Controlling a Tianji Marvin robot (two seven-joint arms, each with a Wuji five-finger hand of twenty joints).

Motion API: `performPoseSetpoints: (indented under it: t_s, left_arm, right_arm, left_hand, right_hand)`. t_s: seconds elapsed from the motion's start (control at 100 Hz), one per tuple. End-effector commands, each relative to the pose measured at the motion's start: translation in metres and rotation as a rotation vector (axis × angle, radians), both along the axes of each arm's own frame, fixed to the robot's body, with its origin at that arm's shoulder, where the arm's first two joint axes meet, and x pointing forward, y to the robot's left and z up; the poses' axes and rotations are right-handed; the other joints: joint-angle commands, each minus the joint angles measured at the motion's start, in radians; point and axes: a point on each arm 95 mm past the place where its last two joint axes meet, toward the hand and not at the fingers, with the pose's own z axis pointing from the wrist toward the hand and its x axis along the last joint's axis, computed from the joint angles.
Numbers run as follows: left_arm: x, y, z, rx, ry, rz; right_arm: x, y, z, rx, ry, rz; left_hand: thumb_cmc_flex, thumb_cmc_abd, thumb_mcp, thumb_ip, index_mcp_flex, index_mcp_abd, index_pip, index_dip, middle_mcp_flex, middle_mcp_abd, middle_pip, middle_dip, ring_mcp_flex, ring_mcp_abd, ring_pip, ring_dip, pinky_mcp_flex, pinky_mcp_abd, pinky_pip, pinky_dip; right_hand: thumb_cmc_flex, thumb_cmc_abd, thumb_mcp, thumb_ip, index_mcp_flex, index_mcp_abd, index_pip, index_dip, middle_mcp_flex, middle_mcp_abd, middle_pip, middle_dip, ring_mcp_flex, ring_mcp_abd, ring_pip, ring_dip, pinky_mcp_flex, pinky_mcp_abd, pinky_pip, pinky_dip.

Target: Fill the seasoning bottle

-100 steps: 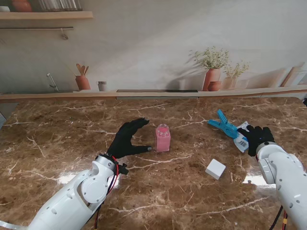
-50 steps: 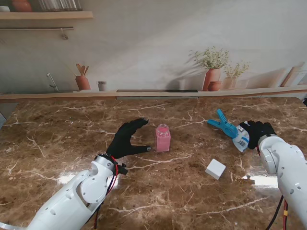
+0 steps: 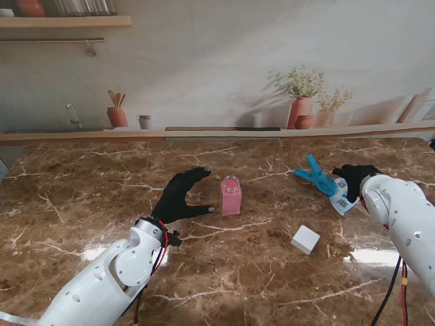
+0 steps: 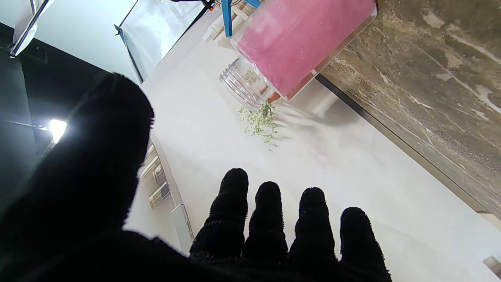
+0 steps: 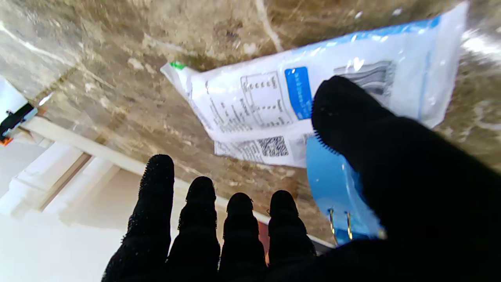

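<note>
Seasoning bottle stands just right of open left hand.

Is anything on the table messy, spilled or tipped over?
Nothing looks spilled. The pink bottle stands upright with no lid; a white cap sits apart, nearer to me. The seasoning bag lies flat, shut by a blue clip.

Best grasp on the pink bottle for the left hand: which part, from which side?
Wrap the square body of the pink bottle at mid-height, coming from its left, where the left hand is already open beside it with thumb and fingers spread. It stands upright and uncapped, so a side grasp leaves the mouth free for pouring. Avoid the narrower threaded neck.
</note>
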Motion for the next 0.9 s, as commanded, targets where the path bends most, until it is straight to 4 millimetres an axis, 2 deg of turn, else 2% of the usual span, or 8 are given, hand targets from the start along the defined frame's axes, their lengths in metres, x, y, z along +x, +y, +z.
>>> performPoseSetpoints:
  t_s: [0.0, 0.23, 0.42, 0.55, 0.6, 0.74, 0.81, 0.89]
  left_arm:
    - [0.000, -0.001, -0.002, 0.000, 0.002, 0.002]
    - [0.001, -0.002, -0.003, 0.002, 0.016, -0.001]
    - [0.002, -0.003, -0.003, 0.003, 0.015, 0.001]
    - [0.002, -0.004, -0.005, -0.006, 0.030, 0.005]
    - [0.002, -0.005, -0.006, -0.006, 0.033, 0.003]
    - [0.002, -0.007, -0.007, -0.004, 0.035, -0.007]
    - [0.002, -0.007, -0.006, -0.006, 0.031, -0.010]
    - [0.002, -0.007, -0.005, -0.008, 0.026, -0.009]
  right_arm:
    - [0.004, -0.004, 0.002, -0.002, 0.016, -0.009]
    - [0.014, -0.005, -0.008, -0.014, 0.063, -0.015]
    - [0.017, -0.007, -0.013, -0.033, 0.085, -0.016]
    - [0.014, -0.006, -0.017, -0.069, 0.089, -0.040]
    - [0.013, -0.006, -0.018, -0.087, 0.082, -0.042]
    - [0.008, -0.008, -0.025, -0.107, 0.045, -0.071]
    - [0.004, -0.010, -0.029, -0.116, 0.034, -0.085]
    - [0.001, -0.013, -0.034, -0.118, 0.034, -0.103]
  left_hand:
    - [0.000, 0.021, 0.020, 0.019, 0.015, 0.006, 0.013, 0.017, 0.029, -0.013, -0.008, -0.002, 0.009, -0.042, -0.007, -0.005, -0.001, -0.051, 0.012, -0.004]
    - [-0.002, 0.031, 0.023, 0.019, 0.014, 0.008, 0.012, 0.016, 0.028, -0.013, -0.010, -0.002, 0.008, -0.041, -0.007, -0.005, -0.001, -0.056, 0.022, 0.004]
    - [0.000, 0.046, 0.023, 0.020, 0.015, 0.007, 0.011, 0.016, 0.031, -0.013, -0.010, -0.003, 0.009, -0.042, -0.007, -0.005, -0.002, -0.054, 0.021, 0.005]
    - [0.007, 0.051, 0.022, 0.020, 0.016, 0.008, 0.010, 0.015, 0.032, -0.013, -0.010, -0.002, 0.010, -0.042, -0.007, -0.005, -0.001, -0.054, 0.026, 0.009]
    - [0.008, 0.051, 0.021, 0.020, 0.016, 0.009, 0.010, 0.015, 0.033, -0.012, -0.010, -0.002, 0.011, -0.040, -0.007, -0.005, -0.002, -0.054, 0.027, 0.010]
    - [0.009, 0.055, 0.019, 0.020, 0.018, 0.008, 0.009, 0.015, 0.033, -0.013, -0.010, -0.002, 0.010, -0.043, -0.008, -0.005, -0.004, -0.055, 0.025, 0.011]
    - [0.010, 0.057, 0.019, 0.021, 0.017, 0.008, 0.009, 0.015, 0.034, -0.011, -0.010, -0.002, 0.010, -0.042, -0.007, -0.005, -0.004, -0.054, 0.024, 0.011]
    - [0.009, 0.060, 0.017, 0.021, 0.017, 0.007, 0.009, 0.015, 0.034, -0.012, -0.011, -0.003, 0.010, -0.044, -0.008, -0.005, -0.005, -0.054, 0.021, 0.011]
  right_hand:
    - [0.016, -0.035, -0.009, -0.025, -0.027, -0.007, -0.018, -0.092, -0.030, 0.021, -0.038, -0.035, 0.044, 0.018, -0.002, -0.026, 0.017, 0.013, 0.034, 0.007]
    - [0.001, -0.023, -0.035, -0.035, -0.022, -0.019, -0.023, -0.154, -0.026, 0.018, -0.020, -0.024, 0.090, 0.003, 0.038, 0.025, 0.038, 0.007, 0.091, 0.055]
    - [-0.010, -0.026, -0.039, -0.036, -0.025, 0.000, -0.011, -0.144, 0.079, -0.056, 0.139, 0.080, 0.116, -0.060, 0.151, 0.136, 0.031, -0.032, 0.169, 0.145]
    - [-0.058, -0.031, -0.055, -0.041, -0.024, 0.060, -0.006, -0.135, 0.263, -0.111, 0.312, 0.296, 0.134, -0.068, 0.272, 0.218, 0.015, -0.044, 0.166, 0.174]
    - [-0.088, -0.036, -0.056, -0.045, -0.015, 0.059, 0.014, -0.026, 0.314, -0.135, 0.396, 0.423, 0.147, -0.071, 0.349, 0.284, 0.023, -0.043, 0.175, 0.183]
    - [-0.140, -0.084, -0.027, -0.062, 0.162, 0.007, 0.180, 0.071, 0.266, -0.131, 0.530, 0.668, 0.027, -0.077, 0.537, 0.435, -0.037, -0.050, 0.155, 0.165]
    - [-0.152, -0.088, -0.024, -0.066, 0.252, -0.044, 0.309, 0.133, 0.086, -0.088, 0.459, 0.671, -0.132, -0.075, 0.471, 0.389, -0.123, -0.069, 0.107, 0.145]
    - [-0.164, -0.085, -0.026, -0.068, 0.248, -0.066, 0.372, 0.225, -0.020, -0.012, 0.257, 0.462, -0.152, -0.040, 0.139, 0.129, -0.155, -0.069, 0.062, 0.119]
